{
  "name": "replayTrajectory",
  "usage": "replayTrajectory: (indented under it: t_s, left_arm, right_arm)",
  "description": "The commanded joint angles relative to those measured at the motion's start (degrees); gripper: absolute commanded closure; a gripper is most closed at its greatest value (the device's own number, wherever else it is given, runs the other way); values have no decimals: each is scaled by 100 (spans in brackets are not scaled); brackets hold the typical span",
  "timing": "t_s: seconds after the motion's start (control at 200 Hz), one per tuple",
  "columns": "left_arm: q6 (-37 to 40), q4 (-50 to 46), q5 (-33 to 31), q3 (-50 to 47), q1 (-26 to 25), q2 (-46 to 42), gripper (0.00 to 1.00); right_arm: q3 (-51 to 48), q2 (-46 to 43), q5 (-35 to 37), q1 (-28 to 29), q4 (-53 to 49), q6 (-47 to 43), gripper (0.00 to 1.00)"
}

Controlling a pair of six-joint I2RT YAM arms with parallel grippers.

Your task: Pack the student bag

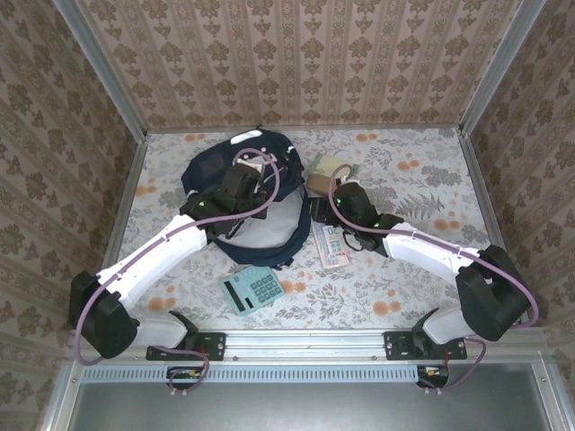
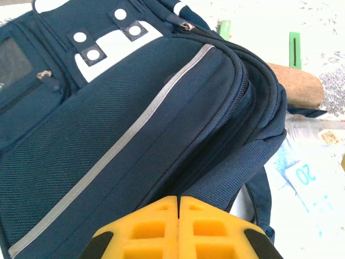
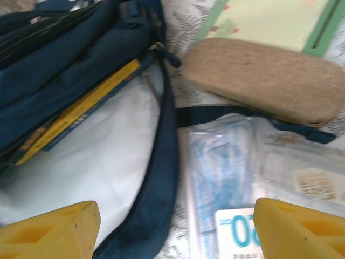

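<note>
Floral tabletop point(image 1: 413, 189) | we see left pincer point(image 2: 178, 199) clenched over student bag point(image 1: 202, 171) | right pincer point(image 3: 172, 210) released beside the bag's opening

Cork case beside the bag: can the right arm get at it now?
Probably yes. The right gripper, jaws open, hovers just short of the cork case, whose top is bare; only a clear packet and strap lie between.

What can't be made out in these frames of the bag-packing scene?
Left wrist view: whether the shut left gripper pinches the student bag fabric; the gripper itself hides the contact spot.
Right wrist view: print on the yellow book inside the bag; blurred, half under the flap.
Right wrist view: clear packet label, cut by the lower edge.
Top view: calculator keys, too small.
</note>
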Motion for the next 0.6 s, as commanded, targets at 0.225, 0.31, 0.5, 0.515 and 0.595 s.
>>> replayTrajectory:
  t_s: [0.225, 0.31, 0.5, 0.515, 0.595]
  left_arm:
    - [106, 434, 173, -236, -50, -494, 100]
    - [100, 544, 222, -358, -56, -591, 100]
    - [103, 625, 315, -416, -67, -586, 100]
    - [108, 633, 330, -417, -67, -578, 100]
    - [115, 640, 348, -408, -60, -521, 100]
  right_arm:
    - [1182, 1333, -298, -987, -87, -365, 41]
    - [1693, 1896, -414, -1141, -164, -386, 46]
    - [2866, 3065, -744, -1423, -436, -241, 68]
    - [2924, 3133, -751, -1440, -424, -226, 68]
    - [3233, 3486, -774, -1514, -335, -136, 73]
